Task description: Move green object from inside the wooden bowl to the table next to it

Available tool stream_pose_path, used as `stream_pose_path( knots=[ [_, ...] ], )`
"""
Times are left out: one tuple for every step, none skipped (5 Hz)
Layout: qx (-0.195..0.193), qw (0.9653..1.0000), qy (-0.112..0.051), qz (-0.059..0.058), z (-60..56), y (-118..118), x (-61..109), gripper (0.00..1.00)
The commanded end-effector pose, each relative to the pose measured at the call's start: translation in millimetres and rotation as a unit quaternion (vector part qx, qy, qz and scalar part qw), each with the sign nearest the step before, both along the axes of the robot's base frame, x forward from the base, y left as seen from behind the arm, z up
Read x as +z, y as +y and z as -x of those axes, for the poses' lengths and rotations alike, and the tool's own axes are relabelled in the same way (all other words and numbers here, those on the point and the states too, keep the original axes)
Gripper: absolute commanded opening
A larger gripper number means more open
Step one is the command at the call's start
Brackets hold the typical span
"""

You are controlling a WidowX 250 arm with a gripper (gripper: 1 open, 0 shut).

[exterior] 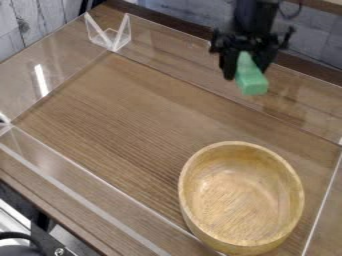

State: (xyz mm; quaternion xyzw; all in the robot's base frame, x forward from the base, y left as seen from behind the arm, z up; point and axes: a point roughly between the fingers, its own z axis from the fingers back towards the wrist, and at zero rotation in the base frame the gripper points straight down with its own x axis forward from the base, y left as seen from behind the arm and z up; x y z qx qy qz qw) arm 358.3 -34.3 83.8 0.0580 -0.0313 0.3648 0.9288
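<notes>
Holding the green object over the far side of the tabletop

Your hand point(250, 62) sits near the top right of the view, pointing downward from the dark arm above it. Its black fingers point(227, 57) are clamped on the green object point(253, 76), gripping its upper end so that the rest of the bar hangs below them, tilted a little with its lower end toward the right. You can see the bar is out of the bowl and over the far part of the tabletop point(134, 110); whether its lower end touches the wood cannot be told from this angle.

Nearer the camera, well apart from the hand, the wooden bowl point(242, 195) stands at the lower right on the brown wood grain, with nothing inside it. Low clear acrylic walls point(54, 165) border the tabletop, and a small clear bracket point(107, 33) stands at the far left corner.
</notes>
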Motion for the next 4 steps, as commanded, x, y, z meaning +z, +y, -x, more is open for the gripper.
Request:
stream_pose_path(
  knots=[
    [-0.006,0.9994,-0.035,0.003,-19.8,6.1,1.5,0.00],
    [0.005,0.9994,-0.031,0.012,-19.7,16.3,-13.7,0.00],
    [0.032,0.9988,-0.029,0.022,-14.3,22.2,-21.6,0.00],
    [0.052,0.9978,-0.029,0.030,-14.9,26.2,-24.5,0.00]
  ],
)
